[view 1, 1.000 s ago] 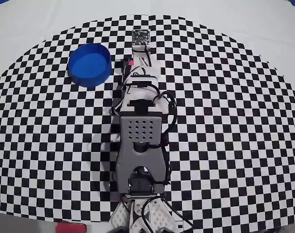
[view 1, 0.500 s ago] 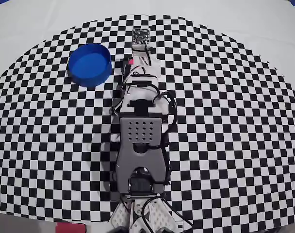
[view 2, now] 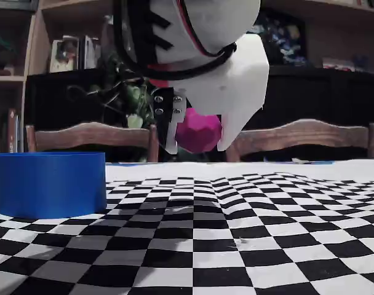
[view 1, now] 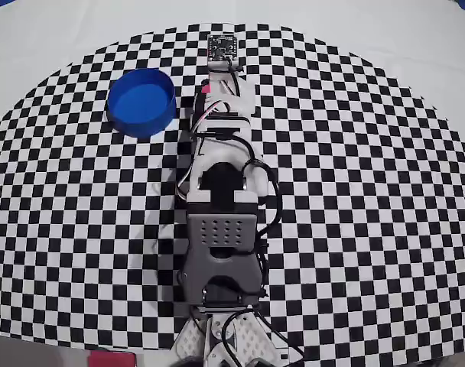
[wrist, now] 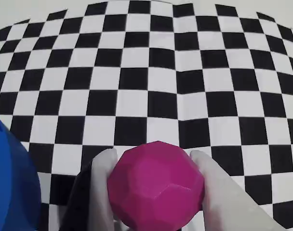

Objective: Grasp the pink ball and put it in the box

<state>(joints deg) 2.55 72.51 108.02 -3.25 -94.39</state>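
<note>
Two white fingers (wrist: 102,192) of the gripper (wrist: 156,190) clamp the pink ball (wrist: 156,186) from either side in the wrist view, and the fixed view shows the same faceted ball (view 2: 198,130) held in the gripper (view 2: 199,144) clear above the checkered cloth (view 2: 236,233). Seen from overhead, the arm (view 1: 221,229) stretches from 6 o'clock toward 12 o'clock across the cloth (view 1: 355,191), the ball is hidden under the gripper (view 1: 217,88), and the box (view 1: 141,102) stands on the cloth at about 9 o'clock from the gripper, near but apart. From the fixed camera the box (view 2: 48,184) sits at roughly 8 o'clock of the ball, lower and well to the left.
</note>
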